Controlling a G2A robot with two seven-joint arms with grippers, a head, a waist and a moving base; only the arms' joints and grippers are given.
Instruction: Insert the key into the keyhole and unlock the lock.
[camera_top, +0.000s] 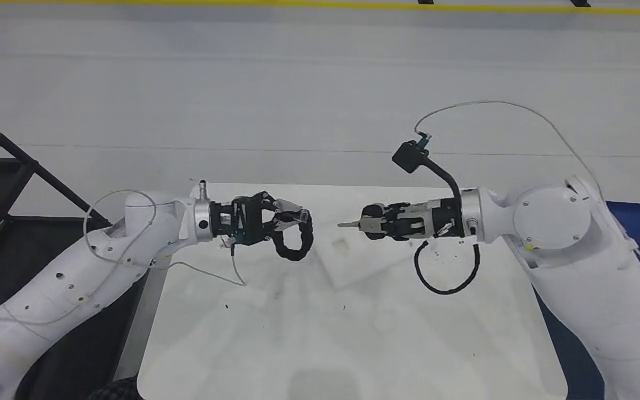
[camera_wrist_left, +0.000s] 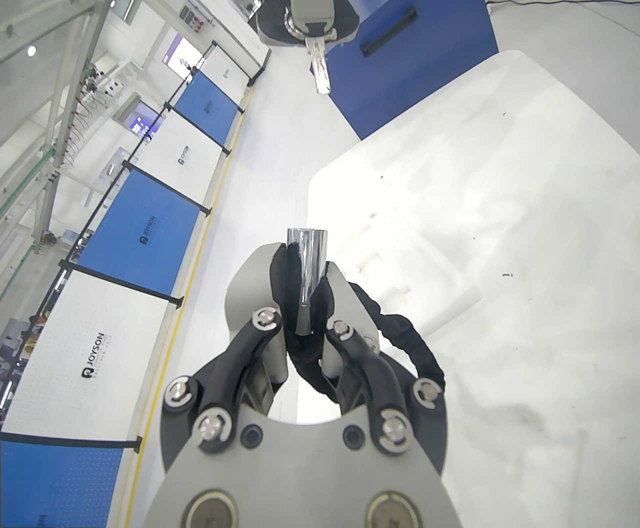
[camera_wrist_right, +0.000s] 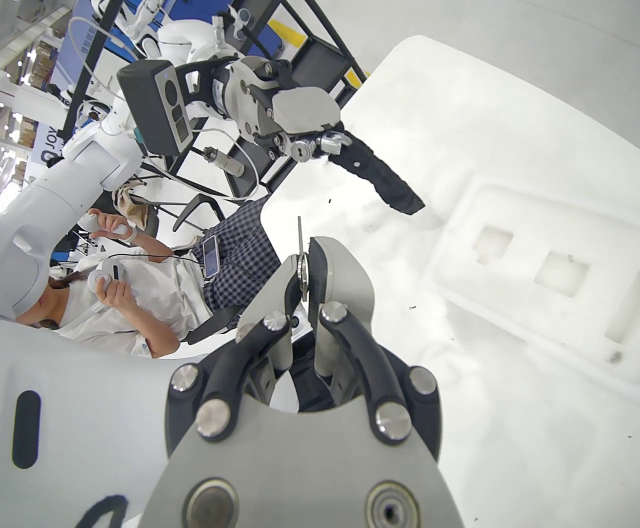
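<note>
My left gripper (camera_wrist_left: 305, 260) is shut on the lock (camera_wrist_left: 306, 272), a chrome cylinder with a black fabric-covered loop (camera_top: 292, 240) hanging from it. In the top view this gripper (camera_top: 298, 217) hovers over the table's back left, pointing right. From the right wrist view the lock's keyhole face (camera_wrist_right: 301, 149) looks toward my right gripper. My right gripper (camera_wrist_right: 301, 255) is shut on the key (camera_wrist_right: 300, 239), a thin silver blade pointing at the lock. In the top view the key tip (camera_top: 346, 225) sits a short gap right of the lock. The key (camera_wrist_left: 318, 70) also hangs far off in the left wrist view.
A white foam tray (camera_wrist_right: 530, 270) with square pockets lies on the white table (camera_top: 350, 340) below the grippers. A black frame (camera_top: 40, 180) stands at the left edge. A blue cabinet (camera_wrist_left: 415, 65) sits beyond the table's right side. A black cable (camera_top: 450, 275) loops under the right wrist.
</note>
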